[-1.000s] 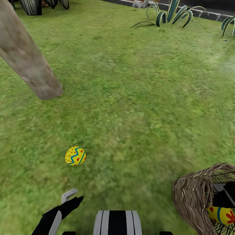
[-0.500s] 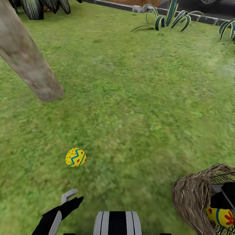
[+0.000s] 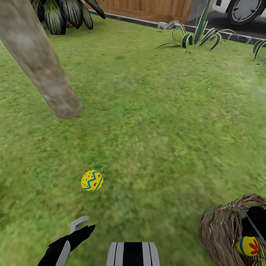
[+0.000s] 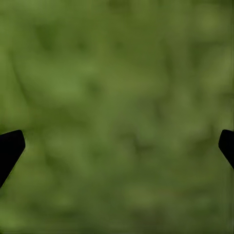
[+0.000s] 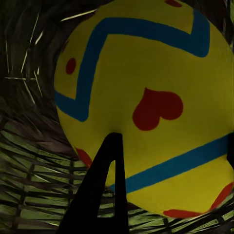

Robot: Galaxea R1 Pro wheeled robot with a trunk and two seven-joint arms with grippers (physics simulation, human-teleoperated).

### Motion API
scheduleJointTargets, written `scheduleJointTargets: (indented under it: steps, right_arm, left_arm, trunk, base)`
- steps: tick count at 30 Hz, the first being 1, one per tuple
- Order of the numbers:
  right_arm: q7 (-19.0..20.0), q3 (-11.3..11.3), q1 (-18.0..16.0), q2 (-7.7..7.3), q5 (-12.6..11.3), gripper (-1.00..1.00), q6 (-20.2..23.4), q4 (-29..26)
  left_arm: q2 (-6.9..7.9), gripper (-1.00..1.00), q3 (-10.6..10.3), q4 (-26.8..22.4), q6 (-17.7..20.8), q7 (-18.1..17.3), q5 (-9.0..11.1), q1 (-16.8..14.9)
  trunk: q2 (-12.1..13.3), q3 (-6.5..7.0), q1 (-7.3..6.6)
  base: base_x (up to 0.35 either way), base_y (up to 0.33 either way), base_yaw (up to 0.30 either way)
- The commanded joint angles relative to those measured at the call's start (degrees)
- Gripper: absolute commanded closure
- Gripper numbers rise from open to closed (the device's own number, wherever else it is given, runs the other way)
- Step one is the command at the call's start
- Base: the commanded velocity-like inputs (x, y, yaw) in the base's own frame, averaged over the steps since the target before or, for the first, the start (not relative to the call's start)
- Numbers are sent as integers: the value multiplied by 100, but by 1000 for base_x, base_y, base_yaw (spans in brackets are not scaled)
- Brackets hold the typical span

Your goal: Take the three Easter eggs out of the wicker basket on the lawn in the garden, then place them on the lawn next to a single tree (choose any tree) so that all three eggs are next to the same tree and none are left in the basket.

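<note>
1. One Easter egg point(image 3: 92, 180) lies loose on the lawn point(image 3: 159, 111), near the base of one thick grey-brown tree trunk point(image 3: 40, 61) but apart from it.
2. One wicker basket point(image 3: 221, 231) sits at the lower right of the head view, with a second egg point(image 3: 248, 245) visible inside it; that makes two eggs counted from the head, and a third cannot be made out.
3. The left end effector point(image 3: 79, 226) hangs low over the grass, its two fingertips point(image 4: 10, 148) spread wide with nothing between them.
4. The right end effector point(image 5: 170, 161) is down inside the basket, right against a yellow egg point(image 5: 146, 92). One dark finger point(image 5: 100, 195) crosses the egg; whether the pair is pinching it cannot be told.
5. Three spiky plants and one wooden fence point(image 3: 147, 9) line the far edge.
</note>
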Motion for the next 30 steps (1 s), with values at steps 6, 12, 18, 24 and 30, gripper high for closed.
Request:
scheduleJointTargets:
  steps: [6, 12, 18, 24, 30]
  right_arm:
    - [48, -16, 0, 5, 59, 100, 20, -8]
    - [48, -16, 0, 5, 59, 100, 25, -8]
    - [48, -16, 0, 5, 59, 100, 25, -8]
    - [48, -16, 0, 5, 59, 100, 25, -8]
    - [48, -16, 0, 5, 59, 100, 25, -8]
  left_arm:
    - [-16, -100, 33, -7, 49, -24, 30, -4]
    - [-43, -100, 30, 29, 49, -24, 27, -4]
    - [-61, -100, 27, 71, 49, -24, 20, -4]
    - [-51, -100, 16, 72, 49, -24, 20, -4]
    - [-52, -100, 16, 72, 49, -24, 20, -4]
  trunk:
    - [7, 130, -16]
    - [15, 263, -32]
    - [23, 396, -47]
    - [31, 529, -63]
    - [39, 662, -78]
  base:
    - [0, 0, 39]
    - [0, 0, 0]
    - [0, 0, 0]
    - [0, 0, 0]
    - [0, 0, 0]
